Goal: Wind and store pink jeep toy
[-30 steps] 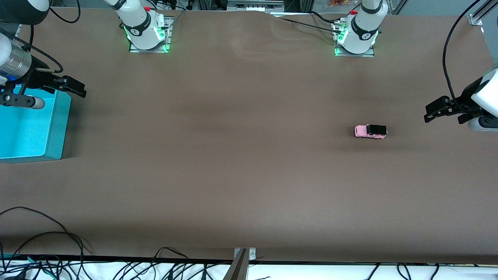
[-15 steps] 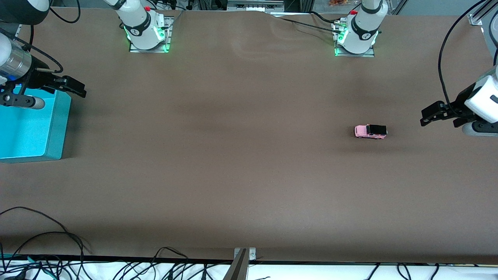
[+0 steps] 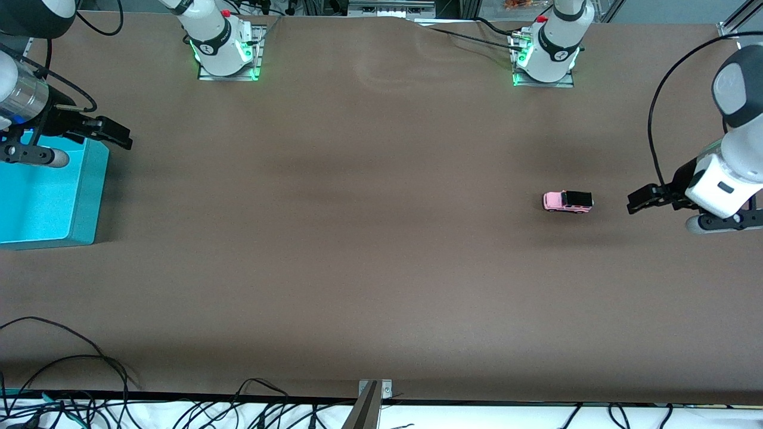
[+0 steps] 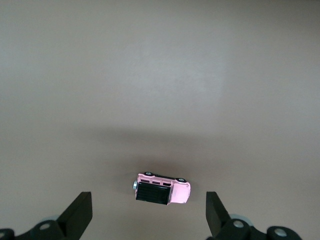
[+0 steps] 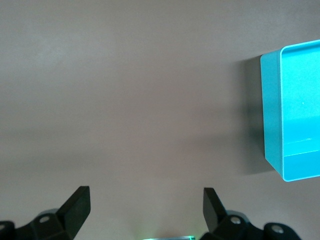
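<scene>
The right claw point(image 3: 116, 134) waits spread and empty over the corner of the teal bin point(image 3: 83, 196) at the right arm's end of the surface point(image 3: 357, 238). The jeep point(image 3: 567, 201) sits on its wheels toward the left arm's end, untouched. The left claw point(image 3: 641, 199), released wide, hangs just beside it; it should centre over the black roof, descend straight and pinch the sides, sparing the wheels.
</scene>
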